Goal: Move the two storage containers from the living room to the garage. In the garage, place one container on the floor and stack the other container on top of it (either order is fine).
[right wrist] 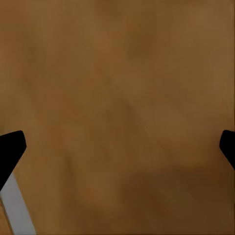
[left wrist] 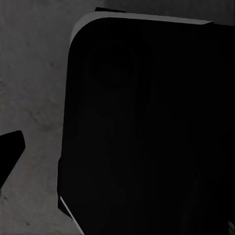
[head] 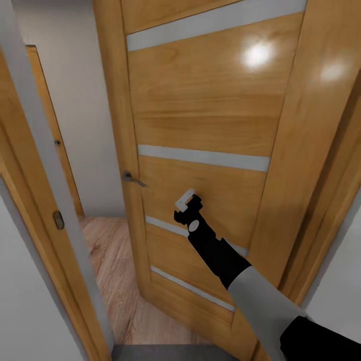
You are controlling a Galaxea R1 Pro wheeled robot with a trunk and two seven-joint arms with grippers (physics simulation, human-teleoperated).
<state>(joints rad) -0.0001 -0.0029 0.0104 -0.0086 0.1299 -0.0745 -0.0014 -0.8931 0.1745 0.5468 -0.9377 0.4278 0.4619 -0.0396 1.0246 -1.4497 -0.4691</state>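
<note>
The right tool (head: pixel 188 203) is raised in front of a wooden door (head: pixel 200 110), very close to its surface, near the middle of the door's height. In the right wrist view its two dark fingertips (right wrist: pixel 11 149) stand wide apart at the two edges of the picture, so the tool is released and holds nothing; between them there is the brown wood of the door and a piece of a grey strip (right wrist: pixel 17 208). The black and grey right arm (head: pixel 250 286) reaches up to the door from the lower right of the head view.

The door has several pale grey horizontal strips and a metal handle (head: pixel 133 179) on its left edge, left of the tool and apart from it. The door is open. Through the gap on the left there is a light wood plank floor (head: pixel 113 271) and a cream wall (head: pixel 82 100). At the far left stands the door frame (head: pixel 45 165) with a small metal latch plate (head: pixel 58 219).

In the left wrist view one dark fingertip (left wrist: pixel 10 152) of the left tool is seen over a rough grey floor (left wrist: pixel 34 73), beside a large black rounded body (left wrist: pixel 147 127). I cannot tell if the left tool is released or clenched.
</note>
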